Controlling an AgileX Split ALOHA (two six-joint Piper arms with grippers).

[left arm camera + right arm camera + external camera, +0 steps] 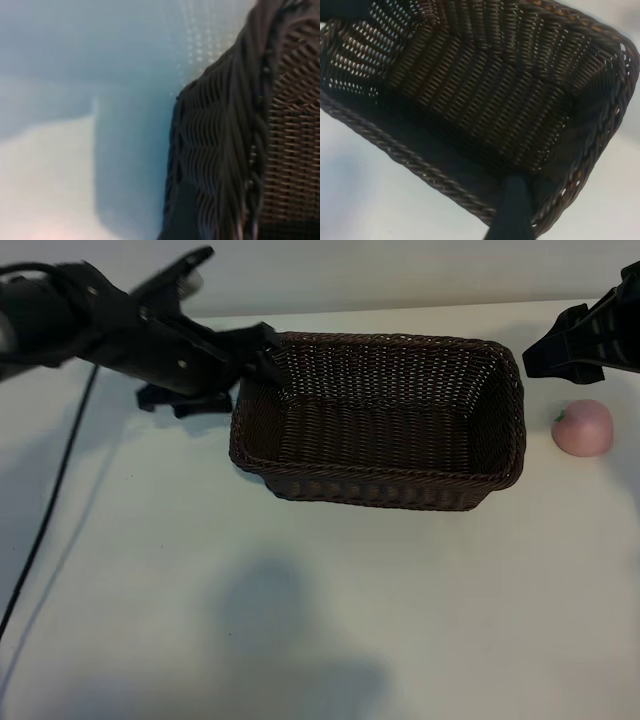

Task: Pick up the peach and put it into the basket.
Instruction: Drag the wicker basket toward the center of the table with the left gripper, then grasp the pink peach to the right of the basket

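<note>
The peach, pale pink with a small green mark, lies on the white table just right of the basket, a dark-brown wicker one that is empty. My left gripper is at the basket's back left corner with its fingers apart, one tip over the rim, holding nothing. The left wrist view shows that braided rim very close. My right gripper hangs open above and behind the peach, beside the basket's right end. In the right wrist view one finger shows over the basket rim; the peach is out of that view.
A black cable runs down the table's left side. The white table stretches in front of the basket, crossed by a soft shadow.
</note>
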